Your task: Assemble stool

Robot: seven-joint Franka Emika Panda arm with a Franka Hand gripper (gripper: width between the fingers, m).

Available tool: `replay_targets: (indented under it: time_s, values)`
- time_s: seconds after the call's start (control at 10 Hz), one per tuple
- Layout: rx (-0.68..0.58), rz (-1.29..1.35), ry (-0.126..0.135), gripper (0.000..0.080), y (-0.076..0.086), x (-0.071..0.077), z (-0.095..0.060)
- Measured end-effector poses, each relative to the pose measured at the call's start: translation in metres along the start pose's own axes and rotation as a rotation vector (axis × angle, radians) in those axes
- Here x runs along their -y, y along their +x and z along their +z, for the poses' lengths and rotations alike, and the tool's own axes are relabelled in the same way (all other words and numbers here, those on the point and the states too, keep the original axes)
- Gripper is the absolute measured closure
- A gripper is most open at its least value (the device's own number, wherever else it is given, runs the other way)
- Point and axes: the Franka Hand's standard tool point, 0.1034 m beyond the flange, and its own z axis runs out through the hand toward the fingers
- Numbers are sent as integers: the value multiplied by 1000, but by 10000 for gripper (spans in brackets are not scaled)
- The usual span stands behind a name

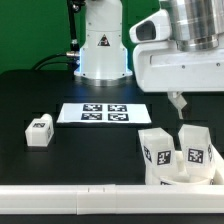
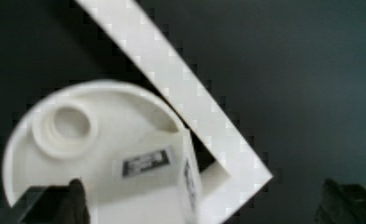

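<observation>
black tabletop [image 1: 40,90] runs across the whole scene, and the stool's pieces are gathered on it at the exterior view's right, close to the near edge. the round seat [image 2: 82,140] lies flat there, one recessed socket [image 2: 64,120] showing and a small tag on it, tucked just beside the long white border rail [image 2: 171,85] where the rail turns a corner. from the exterior view two blocky legs [image 1: 158,150] stand upright in that same spot, tags facing out; i cannot tell whether they sit in the disc or only lean by it. a third leg [image 1: 38,130] sits alone, well apart, on the exterior view's left. the gripper [image 1: 180,104] hangs above the cluster, touching nothing, and the wrist view shows its dark fingers [image 2: 55,200] spread wide with nothing pinched between them. farther back lies the marker board [image 1: 105,113], and behind it the arm's white base [image 1: 100,45].
</observation>
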Motion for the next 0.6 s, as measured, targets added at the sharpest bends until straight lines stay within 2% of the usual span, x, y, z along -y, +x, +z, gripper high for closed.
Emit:
replay_targets:
  time_s: [0.1, 0.2, 0.5, 0.6]
  values:
    - [-10, -167, -1, 151, 5, 2, -3]
    - [-12, -326, -26, 151, 4, 3, -2]
    - [-11, -514, -36, 151, 6, -1, -2]
    - [-11, -650, -55, 151, 7, -4, -2]
